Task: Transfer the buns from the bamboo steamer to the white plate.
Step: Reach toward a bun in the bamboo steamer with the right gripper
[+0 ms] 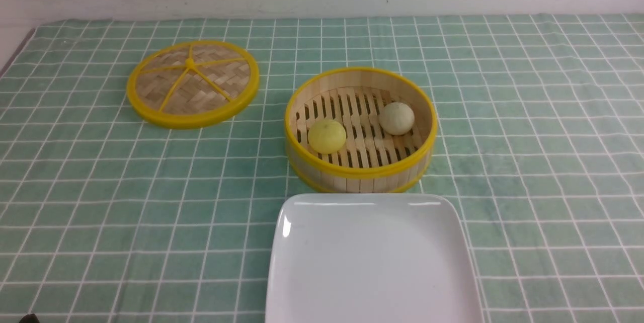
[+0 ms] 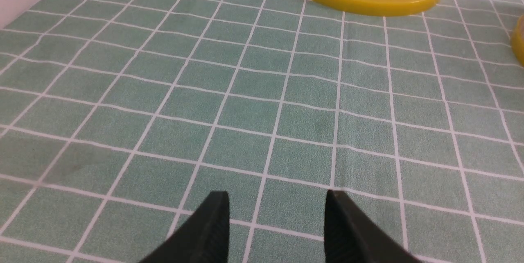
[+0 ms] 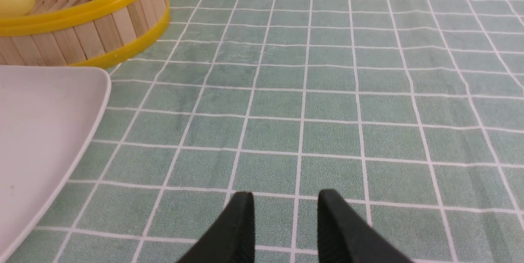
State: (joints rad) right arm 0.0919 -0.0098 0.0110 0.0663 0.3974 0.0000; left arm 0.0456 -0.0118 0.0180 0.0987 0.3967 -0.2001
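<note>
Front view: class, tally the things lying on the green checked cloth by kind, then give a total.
buns: 2 (pale yellow bun, off-white bun)
bamboo steamer: 1
woven lid: 1
white plate: 1
Total: 5

The left gripper (image 2: 277, 197) has two black fingers (image 2: 211, 230). Each one is wide at the back and gets thinner toward a blunt tip, like a wedge. They look dull, not shiny, with tiny slanted lines on the inner sides. The right gripper (image 3: 285, 197) looks the same, with two black wedge shapes.
</note>
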